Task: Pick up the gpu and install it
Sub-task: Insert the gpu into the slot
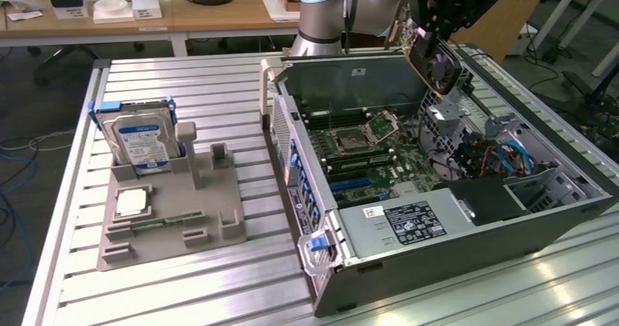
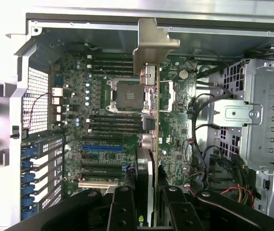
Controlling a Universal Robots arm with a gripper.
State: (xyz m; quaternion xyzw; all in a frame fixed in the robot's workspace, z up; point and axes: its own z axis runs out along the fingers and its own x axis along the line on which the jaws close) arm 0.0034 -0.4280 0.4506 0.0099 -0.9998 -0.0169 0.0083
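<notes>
My gripper (image 1: 454, 3) hangs above the far side of the open computer case (image 1: 320, 217) and is shut on the gpu (image 1: 440, 61). The gpu is a dark card with a round fan, and it is held tilted over the motherboard (image 1: 363, 152), clear of it. In the wrist view the gpu (image 2: 146, 125) runs edge-on away from my gripper (image 2: 146, 211). Its silver bracket (image 2: 151, 43) is at the far end, toward the case's far side wall. The black fingers (image 2: 122, 207) clamp the card from both sides. To its left lie the motherboard's expansion slots (image 2: 103, 149).
A grey parts holder (image 1: 174, 210) stands on the slatted aluminium table (image 1: 193, 290) at the exterior view's left. It carries a hard drive in a blue frame (image 1: 140, 141), a square chip (image 1: 130, 201) and a green memory stick (image 1: 159, 223). The case also holds a power supply (image 1: 411, 221), cables (image 1: 503, 159) and a drive cage (image 2: 252, 120).
</notes>
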